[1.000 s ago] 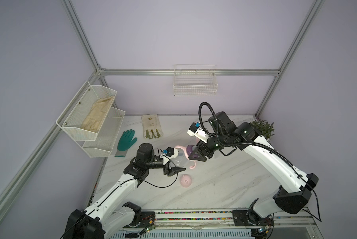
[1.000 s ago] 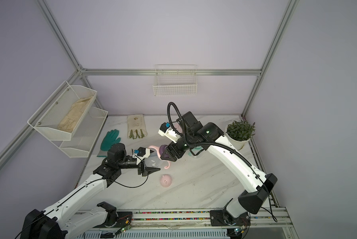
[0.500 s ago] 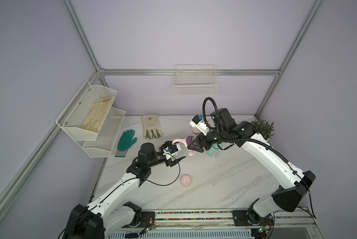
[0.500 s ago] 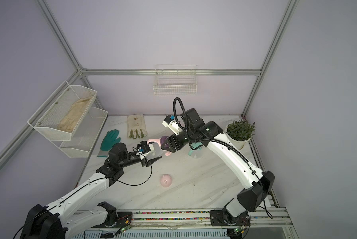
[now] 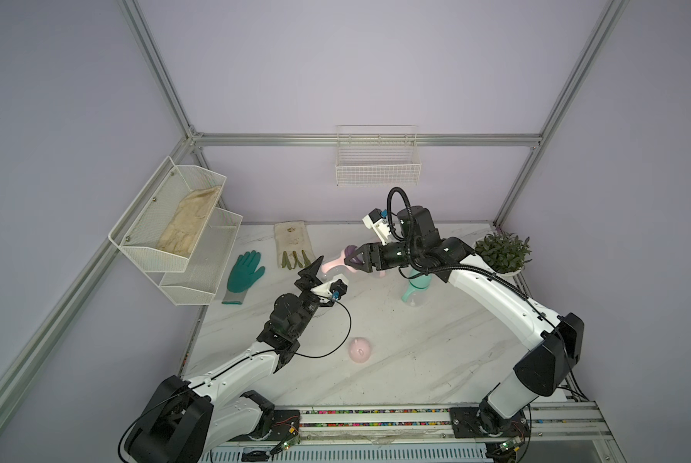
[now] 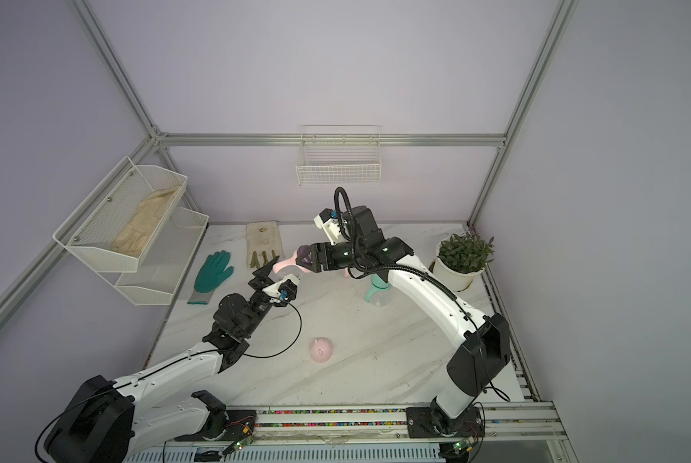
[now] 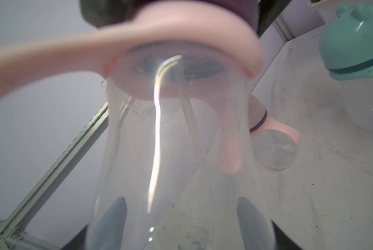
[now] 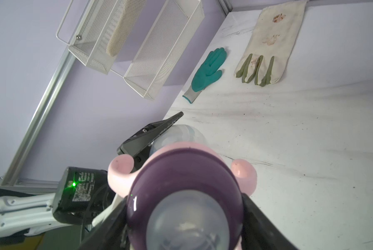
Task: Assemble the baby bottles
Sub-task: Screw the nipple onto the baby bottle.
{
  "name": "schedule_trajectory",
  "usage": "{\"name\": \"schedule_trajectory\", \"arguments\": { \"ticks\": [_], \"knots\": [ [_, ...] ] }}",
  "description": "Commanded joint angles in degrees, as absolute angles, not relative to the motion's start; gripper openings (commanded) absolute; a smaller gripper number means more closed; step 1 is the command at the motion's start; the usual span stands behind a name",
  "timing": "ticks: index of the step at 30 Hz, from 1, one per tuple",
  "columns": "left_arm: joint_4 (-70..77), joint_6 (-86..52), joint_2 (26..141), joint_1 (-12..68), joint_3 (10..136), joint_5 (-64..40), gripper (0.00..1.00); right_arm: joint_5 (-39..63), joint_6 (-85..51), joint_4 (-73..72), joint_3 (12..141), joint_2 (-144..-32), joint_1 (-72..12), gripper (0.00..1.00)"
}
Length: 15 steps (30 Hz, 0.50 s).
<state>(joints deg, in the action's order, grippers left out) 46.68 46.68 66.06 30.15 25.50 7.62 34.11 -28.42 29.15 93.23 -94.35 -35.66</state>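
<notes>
My left gripper [image 5: 315,269] is shut on a clear bottle body [image 7: 177,162] and holds it off the table; its fingers [image 7: 116,216] show through the plastic on both sides. My right gripper [image 8: 185,216] is shut on a purple collar [image 8: 181,173] that carries a clear nipple [image 8: 187,220] and a pink two-handled ring [image 7: 181,39]. The ring sits over the bottle's mouth. A capped pink bottle [image 7: 274,140] and a capped mint bottle [image 5: 416,286] stand behind the right arm. A loose pink dome cap [image 5: 360,350] lies on the table in front.
A teal glove [image 5: 244,272] and a white glove [image 5: 293,244] lie at the back left, below a white mesh shelf [image 5: 175,228] on the left wall. A potted plant [image 6: 462,256] stands at the back right. A wire basket [image 5: 378,168] hangs on the back wall.
Both grippers have moved toward the back left with their parts. The left gripper has swung the bottle to point away, and the collar now sits at its mouth.
</notes>
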Motion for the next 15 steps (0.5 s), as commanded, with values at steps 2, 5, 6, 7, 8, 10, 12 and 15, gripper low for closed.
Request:
{"name": "schedule_trajectory", "arguments": {
  "ticks": [2,5,6,7,8,10,12,15],
  "knots": [
    [65.2,55.5,69.0,31.6,24.0,20.6,0.00,33.7,-42.5,20.1,92.8,-94.1,-35.9,0.31],
    [69.0,58.2,71.5,32.3,23.6,22.7,0.00,33.8,-43.7,19.3,93.4,-93.6,-35.9,0.57],
    [68.5,58.3,71.9,32.6,23.7,22.9,0.00,33.3,-42.0,19.9,93.8,-93.2,-35.9,0.69],
    [66.8,57.6,72.1,32.9,24.0,22.9,0.00,33.0,-38.0,21.1,94.4,-92.5,-35.9,0.76],
    [64.9,55.6,71.9,33.1,24.3,22.9,0.00,32.3,-33.5,22.9,95.0,-91.6,-35.8,0.82],
    [59.2,48.4,70.1,33.4,24.8,22.2,0.00,26.3,-24.0,30.5,96.9,-89.1,-35.8,0.90],
    [47.7,41.4,66.2,33.3,26.2,16.7,0.00,21.6,-17.1,37.3,99.1,-86.9,-35.8,0.94],
    [24.3,30.0,61.0,33.2,32.5,6.6,0.00,18.4,-9.8,47.8,103.3,-84.2,-35.8,0.96]
  ]
}}
